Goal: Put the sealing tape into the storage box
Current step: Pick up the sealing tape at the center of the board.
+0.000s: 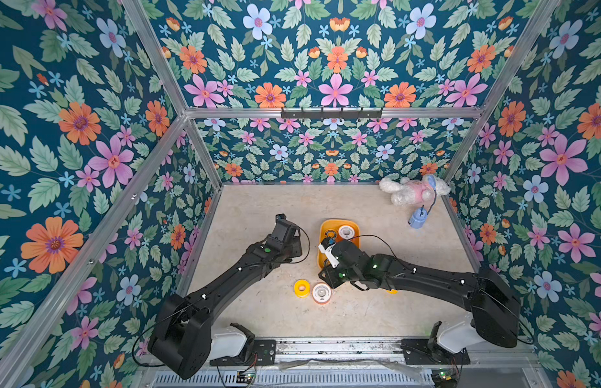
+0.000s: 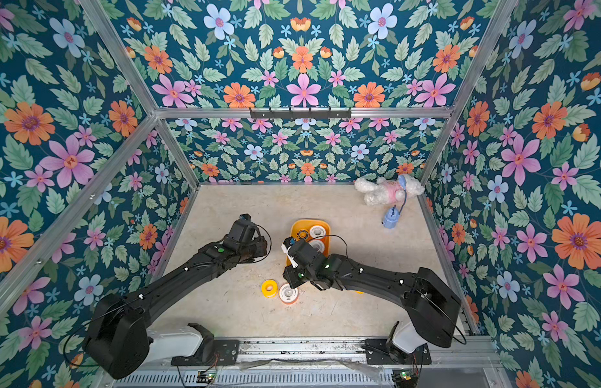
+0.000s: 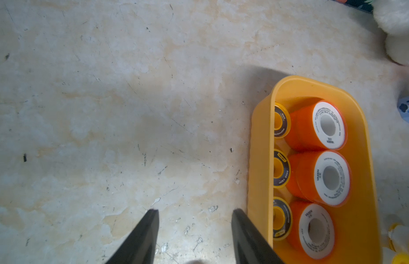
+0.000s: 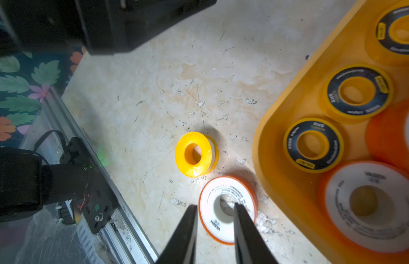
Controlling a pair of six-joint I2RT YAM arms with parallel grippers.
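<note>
The yellow storage box holds three black-faced yellow sealing tape spools and three white-faced orange stacks. Two spools lie on the table near the box's front end: a plain yellow one and a white-faced, orange-rimmed one. My right gripper hangs over the white-faced spool, jaws a little apart and empty; one finger is over its hole, the other outside its rim. My left gripper is open over bare table beside the box's left wall.
A white and pink plush toy lies in the far right corner, with a small blue object on a cord beside it. A bit of yellow peeks from under the right arm. Floral walls enclose the table; a metal rail runs along the front.
</note>
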